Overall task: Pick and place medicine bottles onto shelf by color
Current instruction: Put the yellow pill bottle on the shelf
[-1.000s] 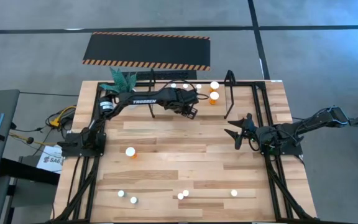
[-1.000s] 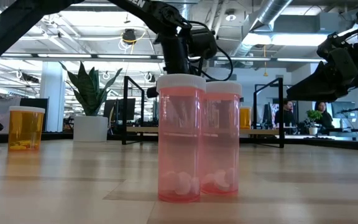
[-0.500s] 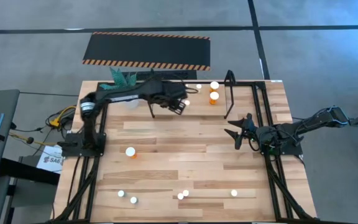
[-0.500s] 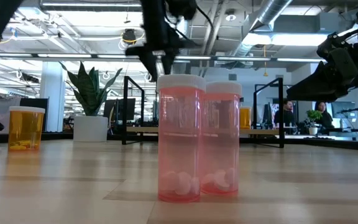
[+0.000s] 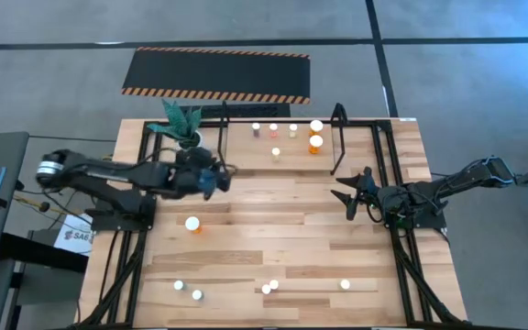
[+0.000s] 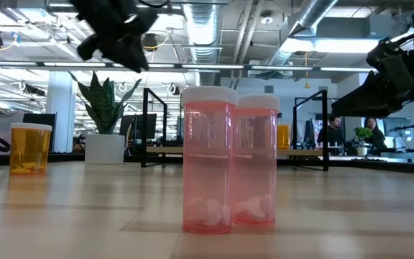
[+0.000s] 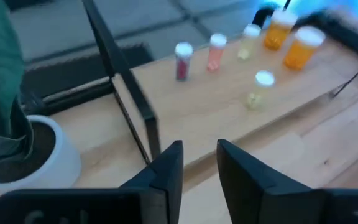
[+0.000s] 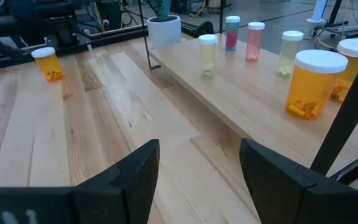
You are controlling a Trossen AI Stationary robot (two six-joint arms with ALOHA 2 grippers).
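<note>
My left gripper (image 5: 218, 180) hangs nearly closed and empty above the table's left half, short of the shelf (image 5: 246, 154), a raised wooden board inside black tubes along the far edge. Several medicine bottles stand upright on the shelf: a red one (image 7: 183, 60), a pink one (image 7: 217, 50), a greenish one (image 7: 250, 41), two larger orange ones (image 7: 302, 48) and a pale one (image 7: 261, 88) nearer the front. My right gripper (image 5: 349, 194) waits open at the table's right side, empty (image 8: 197, 174). An orange bottle (image 5: 192, 224) stands on the table's left half.
Several small bottles stand near the table's front edge (image 5: 269, 287); two pink ones (image 6: 209, 158) fill the low view. A white pot with a green plant (image 5: 181, 126) sits at the far left corner. A black mat with striped edges (image 5: 216, 75) lies beyond the table.
My left gripper has drawn back from over the shelf toward the table's left edge, rising and tipping up nearer to level. The pale bottle that the gripper covered now stands alone and upright on the shelf's front part.
</note>
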